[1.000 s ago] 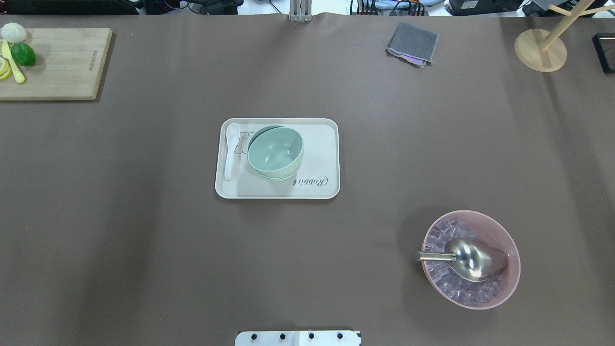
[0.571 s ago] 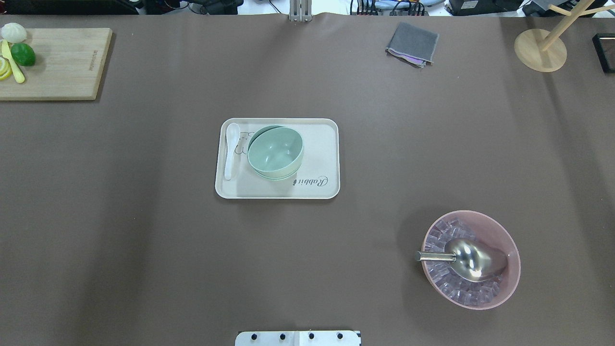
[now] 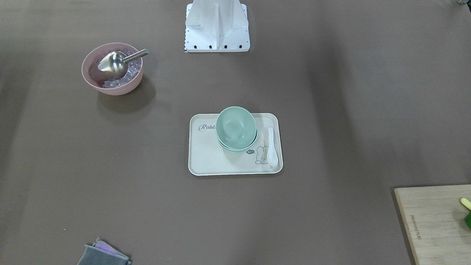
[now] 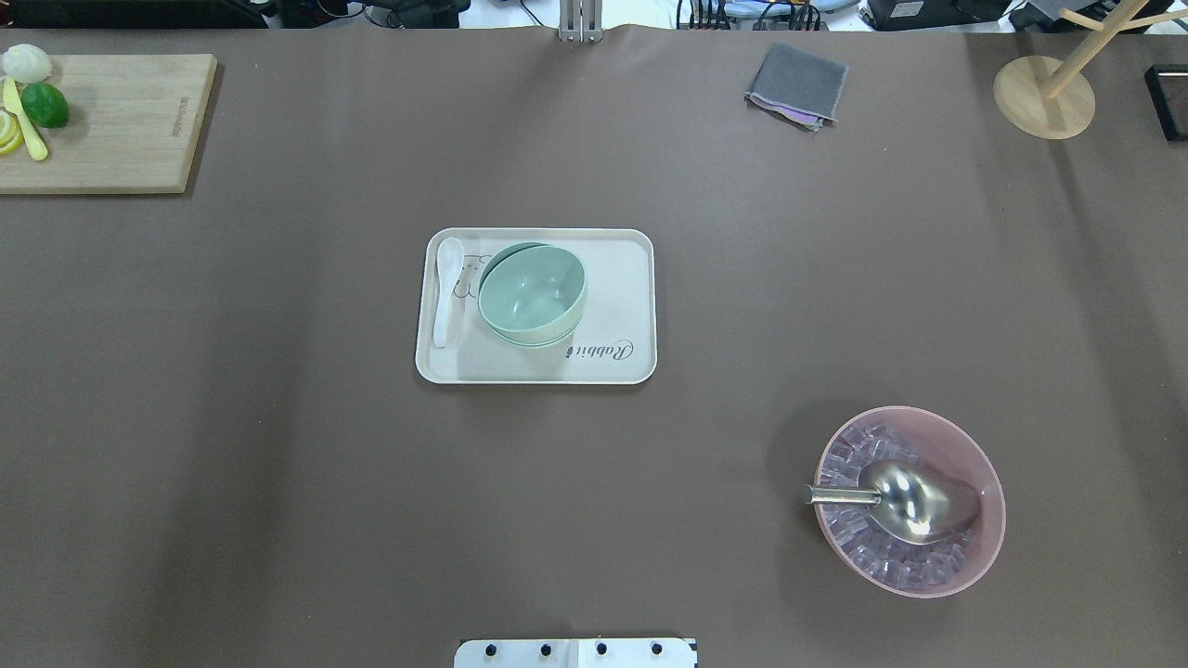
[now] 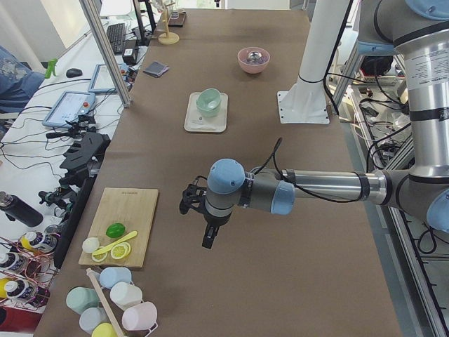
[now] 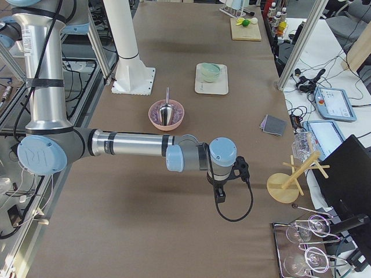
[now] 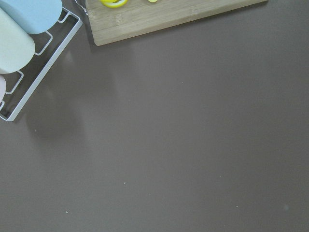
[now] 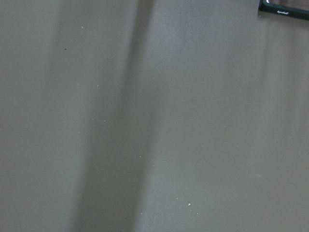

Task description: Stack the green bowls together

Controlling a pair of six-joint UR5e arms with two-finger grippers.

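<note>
The pale mint-green bowls (image 4: 532, 294) sit nested in one stack on a cream tray (image 4: 622, 278) at the table's middle; the stack also shows in the front view (image 3: 236, 127) and in the left (image 5: 208, 101) and right (image 6: 210, 71) side views. My left gripper (image 5: 208, 240) hangs over bare table near the cutting board, far from the stack. My right gripper (image 6: 219, 194) hangs over bare table at the other end. Both show only in the side views, so I cannot tell whether they are open or shut. The wrist views show no fingers.
A white spoon (image 4: 447, 288) lies on the tray beside the stack. A pink bowl with ice and a metal scoop (image 4: 910, 501) stands front right. A cutting board with a lime (image 4: 102, 121), a grey cloth (image 4: 796, 85), a wooden stand (image 4: 1044, 97) and a mug rack (image 5: 112, 305) line the edges.
</note>
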